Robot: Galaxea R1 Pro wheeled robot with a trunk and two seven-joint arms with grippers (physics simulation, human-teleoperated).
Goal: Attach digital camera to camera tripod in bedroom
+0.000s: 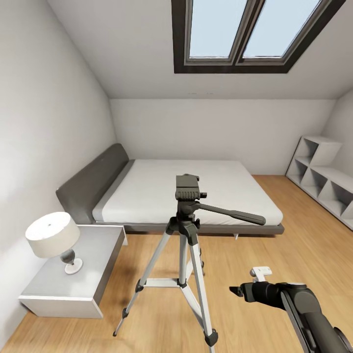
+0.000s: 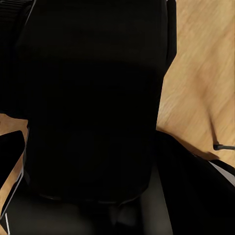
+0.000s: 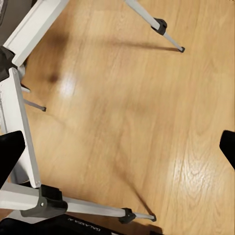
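We are facing the camera tripod [image 1: 184, 255], its silver metal legs splaying over the light wood floor [image 1: 304, 245] before the white bed [image 1: 196, 189], its black head carrying a long pan handle. Our right end effector [image 1: 241, 291] is hanging released and empty, fingertips spread wide, just right of the tripod's legs. In the left wrist view a dark boxy mass is blocking the left end effector, so we cannot tell its state.

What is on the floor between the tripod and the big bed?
Nothing. In the head view, only bare wood floor lies between the camera tripod and the bed.
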